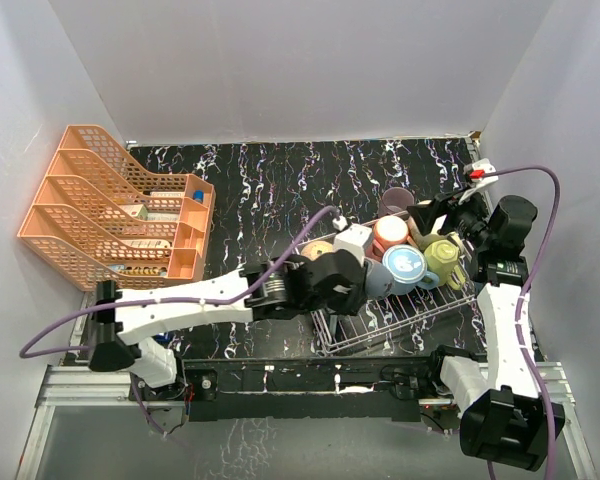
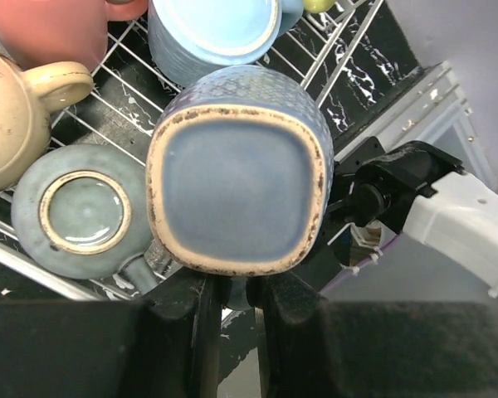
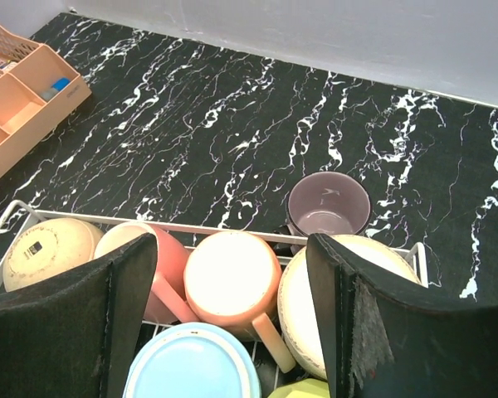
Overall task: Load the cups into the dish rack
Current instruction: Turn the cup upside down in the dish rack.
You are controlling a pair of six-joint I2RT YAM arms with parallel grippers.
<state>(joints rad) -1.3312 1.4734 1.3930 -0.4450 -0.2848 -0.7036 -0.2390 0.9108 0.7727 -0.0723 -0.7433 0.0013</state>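
Observation:
My left gripper (image 2: 236, 300) is shut on the handle of a blue textured mug (image 2: 236, 182), held base up over the white wire dish rack (image 2: 108, 108). In the top view the left gripper (image 1: 352, 282) is at the rack's (image 1: 400, 322) left side. Tan (image 2: 8, 124), pink (image 2: 50, 25), grey-teal (image 2: 79, 211) and light blue (image 2: 212, 33) mugs lie in the rack. My right gripper (image 3: 232, 323) is open and empty above the peach (image 3: 232, 282) and pale yellow (image 3: 303, 307) mugs. A mauve mug (image 3: 328, 206) stands upright on the table just beyond the rack's far rim (image 3: 232, 230).
An orange tiered tray organizer (image 1: 110, 215) stands at the back left. The right arm's base (image 2: 448, 207) is close to the rack's near right corner. White walls close in the black marbled table (image 1: 270, 190) on three sides.

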